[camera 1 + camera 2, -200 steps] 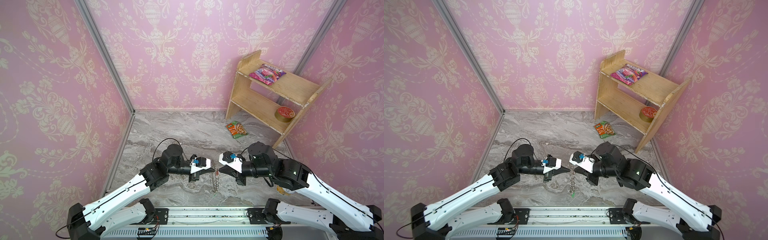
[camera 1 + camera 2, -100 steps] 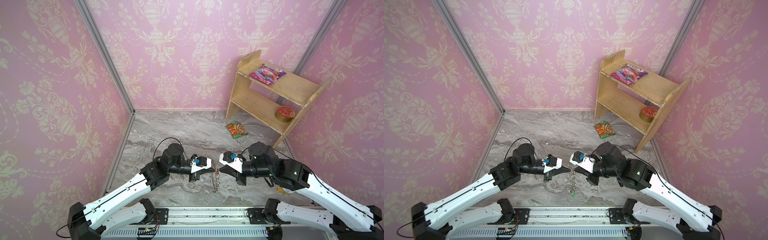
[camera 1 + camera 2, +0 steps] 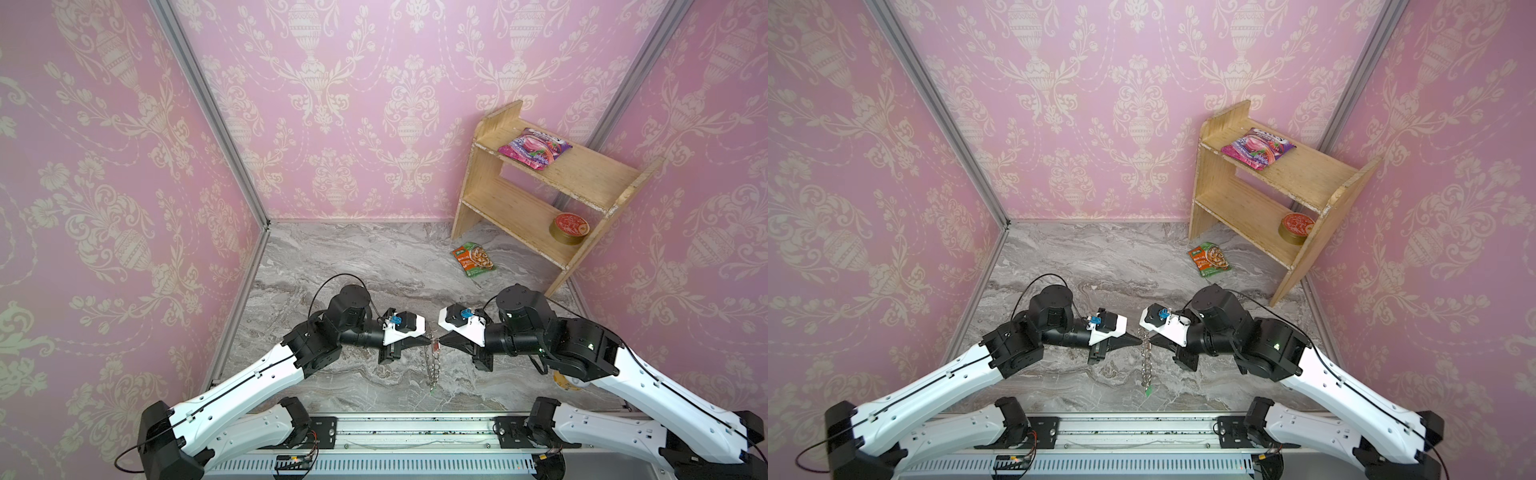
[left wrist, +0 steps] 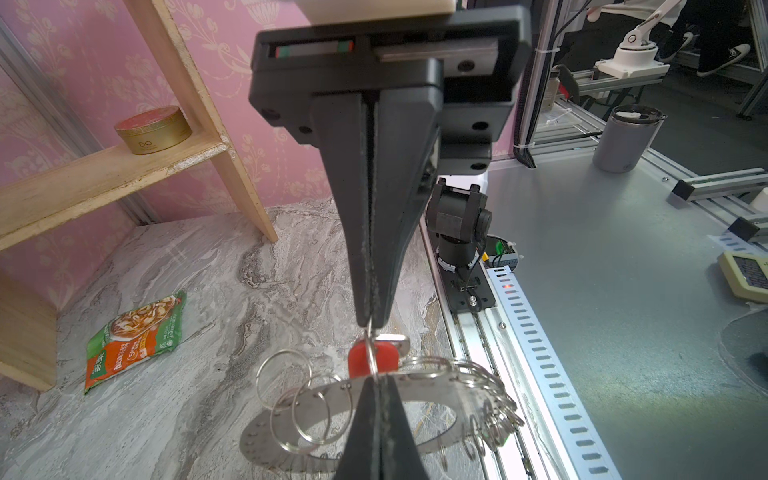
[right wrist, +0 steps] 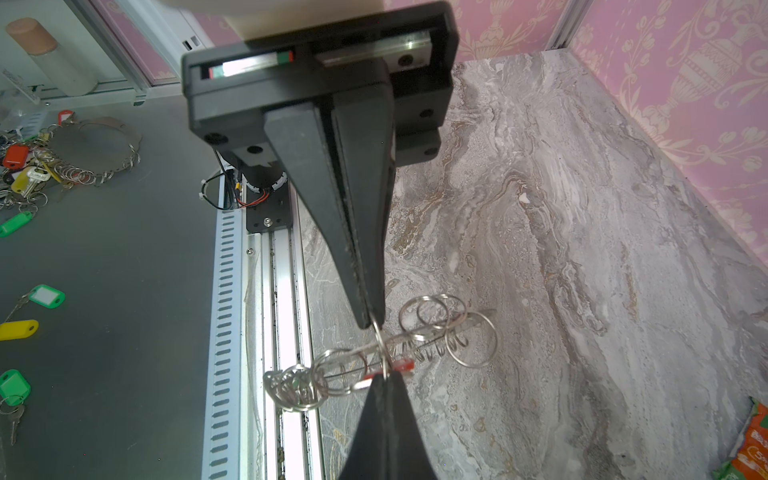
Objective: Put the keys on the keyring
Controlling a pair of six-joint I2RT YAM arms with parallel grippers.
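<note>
The keyring [image 3: 434,365] hangs edge-on between both arms above the marble floor; in the left wrist view it is a flat grey disc [image 4: 291,419] with wire loops round its rim. My left gripper [image 3: 428,341] [image 4: 376,380] and right gripper [image 3: 442,341] [image 5: 384,376] meet tip to tip. Both are shut on the same small wire loop [image 5: 380,345] at the ring's top. The red-tagged key [image 4: 386,357] [image 5: 403,366] sits at that loop. A green tag [image 3: 1148,390] dangles at the ring's lowest point.
A wooden shelf [image 3: 540,199] stands at the back right with a pink packet [image 3: 534,147] and a round tin [image 3: 568,228]. An orange-green food packet [image 3: 473,259] lies on the floor. Spare keys and tags [image 5: 25,166] lie outside the enclosure.
</note>
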